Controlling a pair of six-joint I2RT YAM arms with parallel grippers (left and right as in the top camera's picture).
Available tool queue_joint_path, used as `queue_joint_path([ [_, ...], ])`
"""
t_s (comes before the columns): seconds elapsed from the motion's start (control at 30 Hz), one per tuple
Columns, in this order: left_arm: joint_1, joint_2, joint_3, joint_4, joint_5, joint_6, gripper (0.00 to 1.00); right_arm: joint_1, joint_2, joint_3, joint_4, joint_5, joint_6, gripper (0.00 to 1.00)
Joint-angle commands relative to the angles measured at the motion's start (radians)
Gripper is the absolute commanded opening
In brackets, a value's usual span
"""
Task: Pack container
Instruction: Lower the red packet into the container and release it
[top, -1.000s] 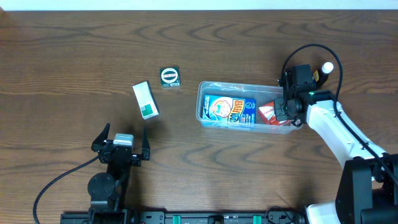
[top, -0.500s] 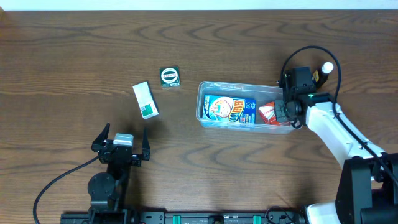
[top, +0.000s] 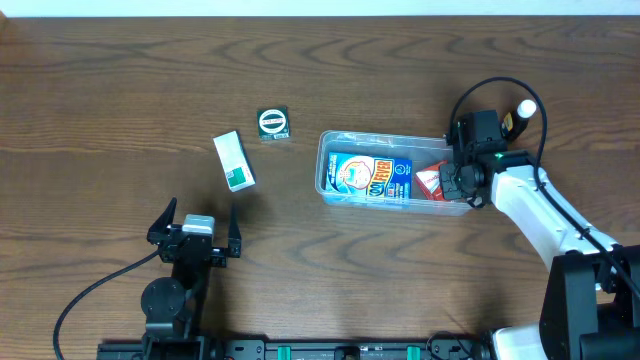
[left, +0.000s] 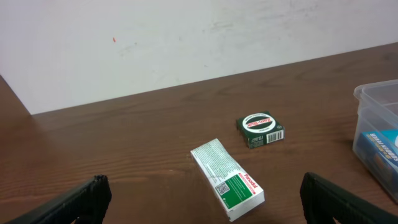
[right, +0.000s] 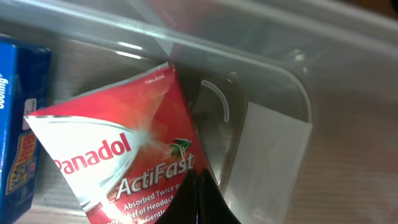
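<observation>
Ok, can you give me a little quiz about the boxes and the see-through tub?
1. True or false: the blue box lies inside the container.
2. How many small boxes lie on the table outside the container? A one, B two, C three.
3. Fill in: the red box in the container says "____ ActiFast".
Key: 1 true. 2 B: the white-and-green box and the dark green box. 3 Panadol.

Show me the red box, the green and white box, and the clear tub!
red box (right: 118, 162), right wrist view, middle of its printed front.
green and white box (left: 225, 177), left wrist view, its top face.
tub (top: 380, 135), overhead view, its far rim.
</observation>
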Motion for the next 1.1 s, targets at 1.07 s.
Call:
queue_joint_path([
  [1.07,0.003,-0.007,-0.024,-0.022,0.008,0.006,0.98,-0.056,0.008,-0.057,0.097,-0.128,-0.129,0.01],
])
